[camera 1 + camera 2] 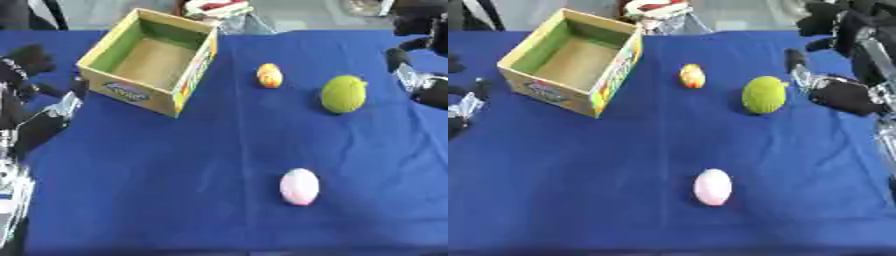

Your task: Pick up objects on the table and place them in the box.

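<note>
Cardboard box (149, 65) sat open-topped at far left of the blue tabletop (175, 190), green inner walls, bare brown floor, nothing inside. All three objs lay outside it on the cloth: small orange-yellow obj (269, 75) just right of the box, green ball (343, 93) further right, near it but apart, pink egg-shaped obj (299, 186) alone toward the near edge, well apart from the others. Left robot hand (31, 62) hung at the left edge beside the box, holding nothing; fingers' state cannot tell. Right robot hand (833, 82) was just right of the green ball, fingers apart, not touching it. Red-and-white clutter (217, 7) lay beyond the box at the far edge.
</note>
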You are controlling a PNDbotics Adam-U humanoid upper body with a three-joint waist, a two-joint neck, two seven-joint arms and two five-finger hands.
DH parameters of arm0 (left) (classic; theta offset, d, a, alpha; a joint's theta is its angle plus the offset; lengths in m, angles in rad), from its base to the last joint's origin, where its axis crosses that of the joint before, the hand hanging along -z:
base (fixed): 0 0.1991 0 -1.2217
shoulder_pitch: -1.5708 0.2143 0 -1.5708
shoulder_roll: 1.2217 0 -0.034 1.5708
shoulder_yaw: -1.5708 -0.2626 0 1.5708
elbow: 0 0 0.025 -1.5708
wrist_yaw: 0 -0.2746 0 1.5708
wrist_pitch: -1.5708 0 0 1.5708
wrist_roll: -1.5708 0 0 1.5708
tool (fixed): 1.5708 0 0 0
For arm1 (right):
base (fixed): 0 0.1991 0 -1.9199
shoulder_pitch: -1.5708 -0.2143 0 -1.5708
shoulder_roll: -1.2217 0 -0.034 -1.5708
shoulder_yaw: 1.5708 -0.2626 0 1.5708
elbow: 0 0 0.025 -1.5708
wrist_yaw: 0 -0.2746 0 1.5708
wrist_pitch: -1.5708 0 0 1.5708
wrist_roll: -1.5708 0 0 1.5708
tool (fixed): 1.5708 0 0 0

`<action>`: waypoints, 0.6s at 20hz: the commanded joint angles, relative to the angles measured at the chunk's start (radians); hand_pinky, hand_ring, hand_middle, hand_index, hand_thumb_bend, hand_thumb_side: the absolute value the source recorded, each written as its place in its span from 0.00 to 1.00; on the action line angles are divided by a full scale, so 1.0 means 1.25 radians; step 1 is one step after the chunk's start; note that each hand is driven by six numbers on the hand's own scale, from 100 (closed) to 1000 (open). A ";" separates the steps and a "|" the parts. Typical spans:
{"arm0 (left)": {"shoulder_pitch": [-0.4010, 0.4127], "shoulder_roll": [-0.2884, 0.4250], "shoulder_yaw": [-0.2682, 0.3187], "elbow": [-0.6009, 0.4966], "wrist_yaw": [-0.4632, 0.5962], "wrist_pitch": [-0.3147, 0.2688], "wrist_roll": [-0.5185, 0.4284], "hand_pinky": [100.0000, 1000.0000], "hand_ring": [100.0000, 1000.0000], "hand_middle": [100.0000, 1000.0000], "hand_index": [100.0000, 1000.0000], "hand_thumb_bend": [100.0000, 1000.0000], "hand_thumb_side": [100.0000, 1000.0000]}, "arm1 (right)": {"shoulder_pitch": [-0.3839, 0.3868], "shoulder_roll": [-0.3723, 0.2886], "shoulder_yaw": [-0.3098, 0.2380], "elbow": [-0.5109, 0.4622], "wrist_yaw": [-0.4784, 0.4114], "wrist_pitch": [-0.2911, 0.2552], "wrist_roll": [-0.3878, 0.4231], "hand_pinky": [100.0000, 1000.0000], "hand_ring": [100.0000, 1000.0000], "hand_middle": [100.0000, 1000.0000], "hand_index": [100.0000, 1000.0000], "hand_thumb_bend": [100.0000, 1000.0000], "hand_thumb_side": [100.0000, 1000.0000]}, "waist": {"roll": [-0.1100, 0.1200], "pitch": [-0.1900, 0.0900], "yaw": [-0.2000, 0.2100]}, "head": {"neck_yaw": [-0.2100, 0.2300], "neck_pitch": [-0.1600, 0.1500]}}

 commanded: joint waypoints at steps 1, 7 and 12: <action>-0.008 0.016 -0.001 -0.013 0.003 0.000 -0.003 0.45 0.71 0.65 0.80 0.49 0.18 | -0.020 -0.034 0.002 0.014 -0.008 -0.002 0.009 0.69 0.78 0.73 0.89 0.10 0.20 | 0.000 -0.013 0.001 | -0.003 -0.003; -0.009 0.016 -0.002 -0.013 0.003 -0.001 -0.005 0.45 0.71 0.65 0.80 0.49 0.18 | -0.048 -0.054 0.017 0.067 -0.011 -0.004 0.024 0.69 0.78 0.73 0.89 0.10 0.19 | -0.001 -0.013 0.004 | -0.005 -0.004; -0.009 0.017 -0.004 -0.012 0.003 -0.001 -0.007 0.45 0.71 0.65 0.80 0.49 0.19 | -0.077 -0.078 0.034 0.139 -0.013 -0.004 0.041 0.70 0.78 0.73 0.89 0.11 0.19 | -0.002 -0.014 0.007 | -0.007 -0.004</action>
